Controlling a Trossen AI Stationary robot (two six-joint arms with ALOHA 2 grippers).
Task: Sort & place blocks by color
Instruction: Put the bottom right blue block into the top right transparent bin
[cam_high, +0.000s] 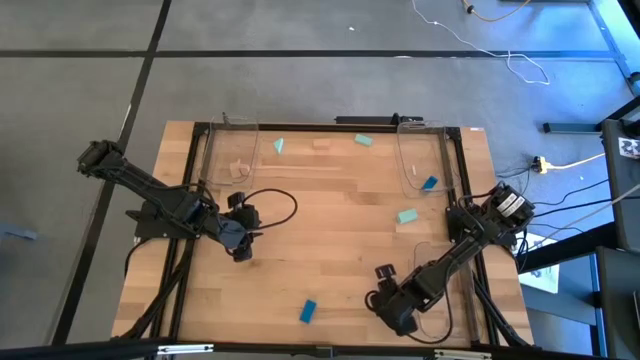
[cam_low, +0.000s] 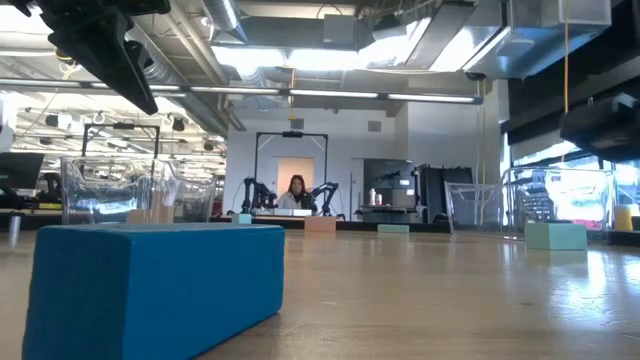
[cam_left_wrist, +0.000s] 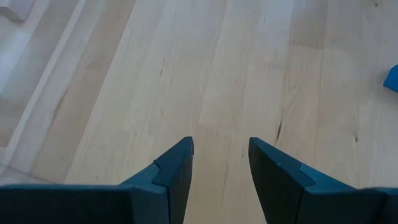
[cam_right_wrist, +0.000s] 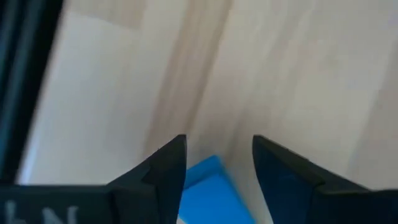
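While both arms hung over the pale wood table (cam_high: 330, 230), neither gripper held anything. Left gripper (cam_left_wrist: 221, 155) sat over bare planks at the table's left-middle, fingers (cam_left_wrist: 177, 168) parted with an empty gap, touching nothing. Right gripper (cam_right_wrist: 217, 155) was near the front right corner, fingers (cam_right_wrist: 168, 165) likewise spread; a bright blue block (cam_right_wrist: 211, 190) showed between them, but the blurred wrist picture made contact hard to judge — probably it was just hovering above it.

Blocks lay scattered:
- blue block (cam_high: 308, 311), smooth matte brick, at the front edge between the two arms, well apart from both.
- blue block (cam_high: 430, 183) inside the clear plastic tray (cam_high: 405, 160) at the right rear.
- mint block (cam_high: 407, 215) on the table just in front of that tray.
- mint wedge (cam_high: 279, 146) and mint block (cam_high: 363, 140) near the rear edge.
- tan wood block (cam_high: 321, 144) between those two.
- tan block (cam_high: 238, 169) in the clear tray (cam_high: 215, 150) at the left rear; shape not clear.

A person (cam_low: 297, 193) sat far behind the table.
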